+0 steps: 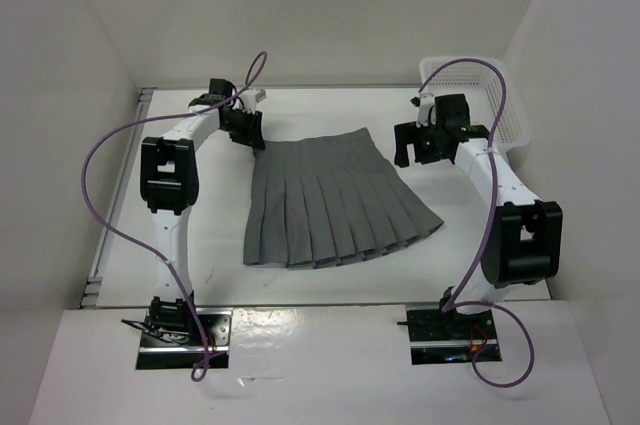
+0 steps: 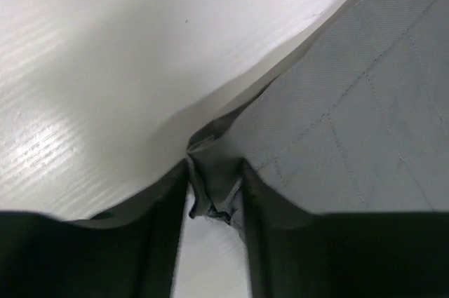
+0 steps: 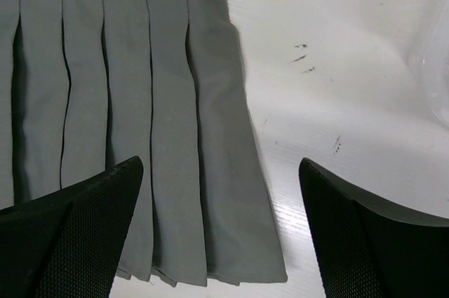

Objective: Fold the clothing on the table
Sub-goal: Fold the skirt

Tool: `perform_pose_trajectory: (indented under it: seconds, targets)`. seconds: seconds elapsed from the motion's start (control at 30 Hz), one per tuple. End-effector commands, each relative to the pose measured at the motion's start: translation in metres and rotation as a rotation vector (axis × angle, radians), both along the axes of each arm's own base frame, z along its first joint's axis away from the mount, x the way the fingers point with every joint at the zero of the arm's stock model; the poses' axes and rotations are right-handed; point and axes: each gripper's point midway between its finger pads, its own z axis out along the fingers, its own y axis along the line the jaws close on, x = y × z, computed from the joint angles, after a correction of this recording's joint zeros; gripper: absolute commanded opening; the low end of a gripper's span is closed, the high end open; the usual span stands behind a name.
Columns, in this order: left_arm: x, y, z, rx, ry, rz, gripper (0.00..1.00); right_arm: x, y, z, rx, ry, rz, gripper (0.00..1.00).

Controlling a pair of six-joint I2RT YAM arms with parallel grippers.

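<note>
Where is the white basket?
In the top view, the basket sits at the far right corner of the table, just behind the right tool.

My top camera looks down from the near side at 6 o'clock over the whole bench [image 1: 220, 225]. My left wrist view sits tight on the 11 o'clock corner of the skirt [image 2: 365, 102]. The right wrist view hangs higher above its 2 o'clock edge, and all three share that cloth.

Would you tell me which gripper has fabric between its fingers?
The left gripper pinches a corner of the clothing; the right gripper is open and empty.
</note>
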Motion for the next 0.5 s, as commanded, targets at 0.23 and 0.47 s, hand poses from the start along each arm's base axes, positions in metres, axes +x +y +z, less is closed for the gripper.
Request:
perform_pose_trajectory:
  seconds: [0.23, 0.47]
  targets:
    - [0.015, -0.021, 0.004, -0.008, -0.032, -0.037, 0.07, 0.064, 0.026, 0.000, 0.104, 0.006, 0.095, 0.91]
    - [0.005, -0.024, -0.003, 0.032, -0.022, -0.044, 0.03, 0.110, 0.040, -0.002, 0.155, -0.039, 0.142, 0.89]
